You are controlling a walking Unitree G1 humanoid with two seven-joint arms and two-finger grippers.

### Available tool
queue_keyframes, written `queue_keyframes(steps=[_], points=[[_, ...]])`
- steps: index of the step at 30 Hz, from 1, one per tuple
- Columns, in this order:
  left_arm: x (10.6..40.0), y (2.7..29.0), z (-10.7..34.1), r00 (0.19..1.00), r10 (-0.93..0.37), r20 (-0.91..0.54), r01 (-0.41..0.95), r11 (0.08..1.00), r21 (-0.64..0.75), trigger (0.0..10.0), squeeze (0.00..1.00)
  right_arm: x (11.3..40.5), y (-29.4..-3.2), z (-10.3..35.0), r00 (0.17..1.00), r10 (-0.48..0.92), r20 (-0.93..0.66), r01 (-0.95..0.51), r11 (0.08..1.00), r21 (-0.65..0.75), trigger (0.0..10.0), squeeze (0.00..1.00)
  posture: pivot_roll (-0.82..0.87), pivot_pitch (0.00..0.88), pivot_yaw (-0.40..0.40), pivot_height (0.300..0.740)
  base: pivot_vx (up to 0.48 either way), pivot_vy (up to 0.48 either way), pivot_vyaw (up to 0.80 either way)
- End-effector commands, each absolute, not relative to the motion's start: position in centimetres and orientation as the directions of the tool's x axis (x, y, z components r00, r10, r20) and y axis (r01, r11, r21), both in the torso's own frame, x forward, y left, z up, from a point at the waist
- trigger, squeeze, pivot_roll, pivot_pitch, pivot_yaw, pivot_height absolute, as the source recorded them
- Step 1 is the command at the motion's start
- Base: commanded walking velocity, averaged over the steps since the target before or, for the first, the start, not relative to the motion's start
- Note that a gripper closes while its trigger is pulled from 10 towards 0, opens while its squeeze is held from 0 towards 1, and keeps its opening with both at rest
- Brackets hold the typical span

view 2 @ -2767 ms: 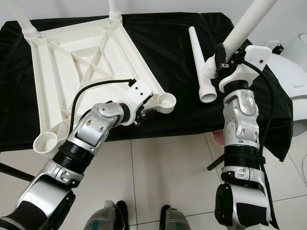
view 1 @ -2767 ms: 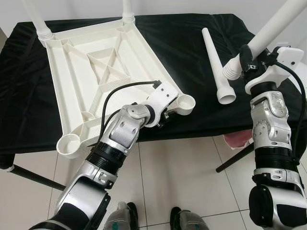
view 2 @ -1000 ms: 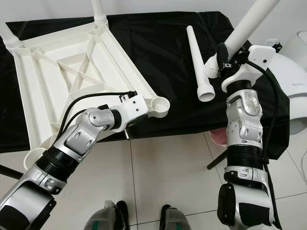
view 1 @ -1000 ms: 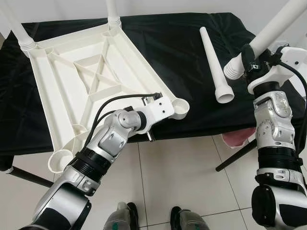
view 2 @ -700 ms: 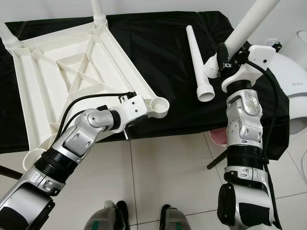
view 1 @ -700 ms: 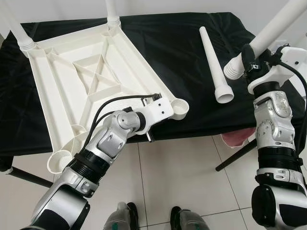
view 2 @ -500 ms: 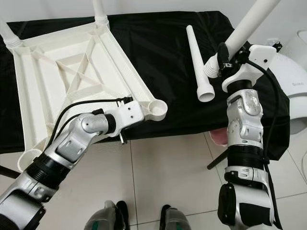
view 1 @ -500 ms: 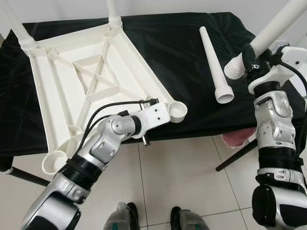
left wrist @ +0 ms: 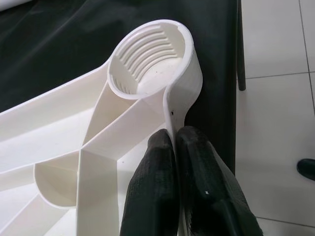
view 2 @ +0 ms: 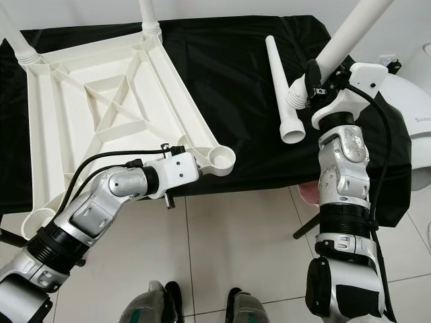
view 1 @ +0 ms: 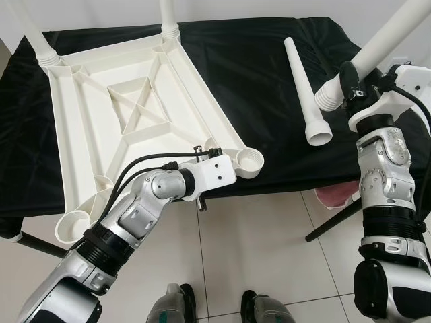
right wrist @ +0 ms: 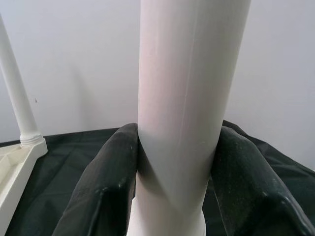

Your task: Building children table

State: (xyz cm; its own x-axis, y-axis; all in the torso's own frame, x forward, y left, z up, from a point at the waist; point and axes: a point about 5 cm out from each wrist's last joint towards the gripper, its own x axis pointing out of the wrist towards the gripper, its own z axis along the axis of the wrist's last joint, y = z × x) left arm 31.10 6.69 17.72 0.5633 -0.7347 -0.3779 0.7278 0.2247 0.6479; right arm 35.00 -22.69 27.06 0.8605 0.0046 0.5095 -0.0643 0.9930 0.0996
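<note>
Open black cloth [view 1: 249, 74] mid-frame between tabletop frame [view 1: 114, 114] and loose leg [view 1: 304, 91]. Two upright legs [view 1: 168, 17] block upper left. Empty socket [view 1: 250, 161] unobstructed at table edge.

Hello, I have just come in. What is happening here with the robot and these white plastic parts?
The robot is assembling a small table. The white tabletop lies upside down on a black-covered table, with two legs already standing in its far corners. The left gripper pinches the tabletop's rim beside an empty corner socket. The right gripper holds a white leg up in the air, not yet fitted. Another loose leg lies on the cloth.
</note>
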Motion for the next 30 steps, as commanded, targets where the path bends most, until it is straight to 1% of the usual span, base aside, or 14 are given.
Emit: queue_keyframes(steps=[1,4,5,7,10,14,17,20,24,25,26,29,30], points=[[31.0,7.4,15.5,0.499,-0.692,-0.522,0.803,0.141,0.579,0.0,0.0,34.8,-22.6,27.3,0.852,0.011,0.524,-0.073,0.993,0.098,10.0,0.0,-0.09,0.183,0.031,0.74,0.0,0.0,0.0],[32.2,8.3,15.7,0.572,-0.641,-0.511,0.772,0.211,0.599,0.0,0.0,34.7,-22.3,27.4,0.848,0.022,0.529,-0.086,0.992,0.097,10.0,0.0,-0.1,0.18,0.029,0.74,0.0,0.0,0.0],[32.2,8.3,15.7,0.572,-0.641,-0.511,0.772,0.211,0.599,0.0,0.0,34.7,-22.3,27.4,0.848,0.022,0.529,-0.086,0.992,0.097,10.0,0.0,-0.1,0.18,0.029,0.74,0.0,0.0,0.0],[32.8,9.1,15.9,0.607,-0.615,-0.504,0.755,0.248,0.607,0.0,0.0,34.7,-22.2,27.5,0.848,0.027,0.53,-0.092,0.991,0.097,10.0,0.0,-0.09,0.179,0.028,0.74,0.0,0.0,0.0],[32.8,9.1,15.9,0.607,-0.615,-0.504,0.755,0.248,0.607,0.0,0.0,34.7,-22.2,27.5,0.848,0.027,0.53,-0.092,0.991,0.097,10.0,0.0,-0.09,0.179,0.028,0.74,0.0,0.0,0.0],[33.9,11.0,16.5,0.657,-0.571,-0.493,0.726,0.301,0.618,0.0,0.0,34.7,-22.0,27.4,0.848,0.034,0.529,-0.099,0.99,0.096,10.0,0.0,-0.09,0.177,0.028,0.74,0.0,0.0,0.0],[34.1,11.4,16.6,0.665,-0.561,-0.493,0.721,0.311,0.62,0.0,0.0,34.7,-22.0,27.4,0.848,0.036,0.529,-0.101,0.99,0.096,10.0,0.0,-0.09,0.177,0.028,0.74,0.0,0.0,0.0],[34.6,12.5,16.9,0.685,-0.536,-0.493,0.708,0.332,0.623,0.0,0.0,34.6,-21.9,27.4,0.848,0.041,0.529,-0.107,0.99,0.095,10.0,0.0,-0.09,0.177,0.027,0.74,0.0,0.0,0.0],[34.7,12.8,17.0,0.69,-0.529,-0.494,0.705,0.337,0.624,0.0,0.0,34.6,-21.9,27.4,0.848,0.042,0.528,-0.107,0.99,0.094,10.0,0.0,-0.09,0.177,0.027,0.74,0.0,0.0,0.0],[34.7,13.0,17.1,0.691,-0.529,-0.493,0.705,0.342,0.622,0.7,0.0,34.6,-21.9,27.4,0.848,0.043,0.528,-0.108,0.99,0.093,10.0,0.0,-0.09,0.179,0.028,0.74,0.0,0.0,0.0],[34.6,12.8,17.1,0.685,-0.537,-0.492,0.714,0.356,0.603,10.0,0.0,34.7,-21.9,27.4,0.848,0.044,0.528,-0.108,0.99,0.092,10.0,0.0,-0.09,0.179,0.028,0.74,0.0,0.0,0.0],[34.4,12.3,17.2,0.666,-0.562,-0.49,0.734,0.376,0.566,10.0,0.0,34.7,-21.9,27.4,0.849,0.044,0.527,-0.108,0.99,0.092,10.0,0.0,-0.09,0.181,0.026,0.74,0.0,0.0,0.0],[34.3,11.9,17.3,0.653,-0.583,-0.483,0.747,0.393,0.536,10.0,1.0,34.7,-21.9,27.4,0.849,0.044,0.527,-0.108,0.99,0.091,10.0,0.0,-0.09,0.183,0.024,0.74,0.0,0.0,0.0]])
